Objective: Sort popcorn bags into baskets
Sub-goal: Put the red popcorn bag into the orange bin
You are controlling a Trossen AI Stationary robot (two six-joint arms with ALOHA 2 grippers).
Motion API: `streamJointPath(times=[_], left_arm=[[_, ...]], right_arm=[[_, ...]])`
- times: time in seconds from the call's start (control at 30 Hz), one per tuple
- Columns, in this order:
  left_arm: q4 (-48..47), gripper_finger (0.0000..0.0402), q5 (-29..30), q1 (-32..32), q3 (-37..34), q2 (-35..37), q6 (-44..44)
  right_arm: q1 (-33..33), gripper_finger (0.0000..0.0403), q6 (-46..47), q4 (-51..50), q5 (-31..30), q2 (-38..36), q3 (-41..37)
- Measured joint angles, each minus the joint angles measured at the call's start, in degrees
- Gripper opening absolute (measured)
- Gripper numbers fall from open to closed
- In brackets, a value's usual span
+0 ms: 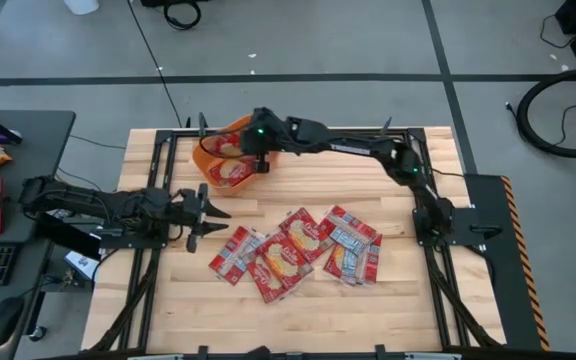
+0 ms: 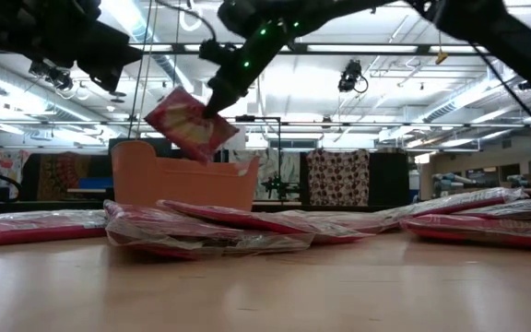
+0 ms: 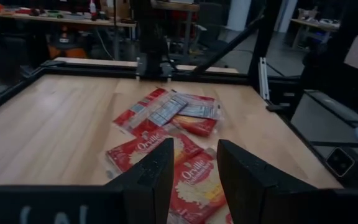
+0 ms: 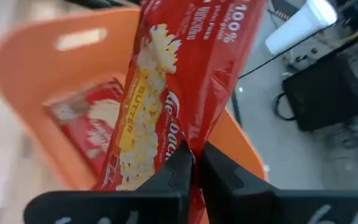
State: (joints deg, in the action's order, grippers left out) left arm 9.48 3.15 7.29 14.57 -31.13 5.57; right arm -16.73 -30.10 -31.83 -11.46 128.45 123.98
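I've got the right gripper pinched tight on one popcorn bag, holding it by its crinkly edge so the glossy red packet hangs tilted above the orange basket. From the low view the bag dangles just over the basket rim, not touching it as far as I can tell. The basket is smooth solid plastic, a rounded rectangle with a slot handle in its wall, and it sits near the far left corner of the wooden table. There's one flat red packet lying inside it already, yellow and white print facing up.

The left gripper waits high at the left side of the table, fingers spread apart with nothing between them, pointing at the loose pile. That pile sits in the middle of the table, well apart from the basket: flat shiny packets overlapping each other, some showing the red face, some the paler printed back. From table height they look thin and slightly puffy with clear wrinkled film at the edges.

Room-wise, there's bare butcher-block wood between the pile and the basket, and more along the near edge. A black frame rail runs along the table's sides.
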Motion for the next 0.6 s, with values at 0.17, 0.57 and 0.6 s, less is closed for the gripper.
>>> streamJointPath(times=[0.17,0.57,0.6], left_arm=[[-0.5,0.0128,0.2,0.0,0.0,0.0,-0.3],[-0.4,0.0128,0.2,0.0,0.0,0.0,-1.8],[-0.4,0.0128,0.2,0.0,0.0,0.0,-1.8]], right_arm=[[-1.2,0.0033,-7.0,-2.9,-1.9,4.9,7.0],[-2.2,0.0045,-21.1,-5.6,1.9,6.6,8.4],[-2.2,0.0052,-21.1,-5.7,1.9,6.6,8.4]])
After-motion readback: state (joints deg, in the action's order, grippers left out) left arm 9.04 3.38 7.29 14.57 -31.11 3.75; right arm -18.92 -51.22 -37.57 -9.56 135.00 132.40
